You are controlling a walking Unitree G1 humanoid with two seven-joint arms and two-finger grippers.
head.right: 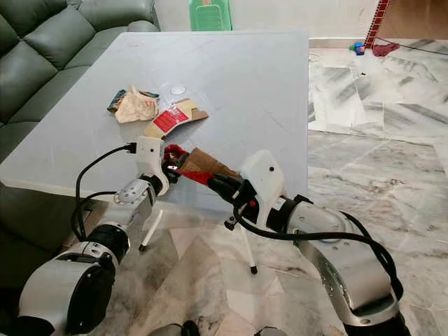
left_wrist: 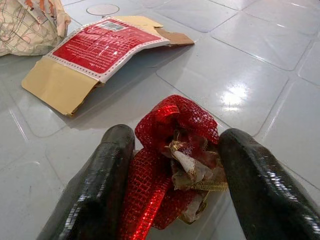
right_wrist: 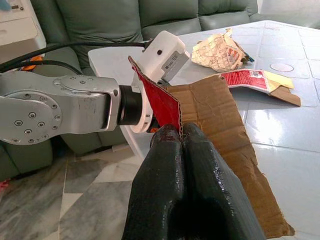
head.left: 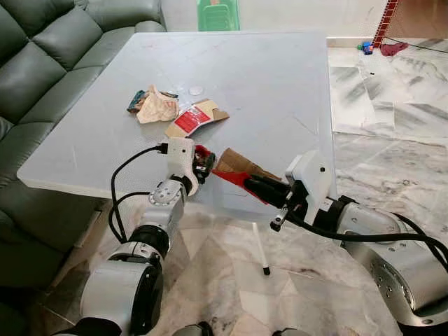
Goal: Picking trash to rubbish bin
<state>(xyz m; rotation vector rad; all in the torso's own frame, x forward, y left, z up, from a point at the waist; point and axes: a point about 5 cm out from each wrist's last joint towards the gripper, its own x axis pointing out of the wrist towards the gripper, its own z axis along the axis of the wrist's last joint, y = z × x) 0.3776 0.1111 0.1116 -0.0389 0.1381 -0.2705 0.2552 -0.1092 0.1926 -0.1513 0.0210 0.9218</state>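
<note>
Reaching to mid-frame, left gripper [head.left: 204, 165] clamps red mesh wad [left_wrist: 170, 150]; right gripper [head.left: 256, 186] pinches brown cardboard piece [right_wrist: 220, 125].

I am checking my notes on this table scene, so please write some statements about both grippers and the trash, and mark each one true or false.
1. The left gripper has red mesh netting between its fingers. True.
2. The right gripper is open and holds nothing. False: its fingers are pressed together on the edge of a flat cardboard piece that is red on one side.
3. The crumpled paper wrapper lies on the floor. False: it lies on the white table, near the sofa side.
4. A flattened red and white carton lies on the table beside the crumpled wrapper. True.
5. A green sofa stands at the robot's left of the table. True.
</note>
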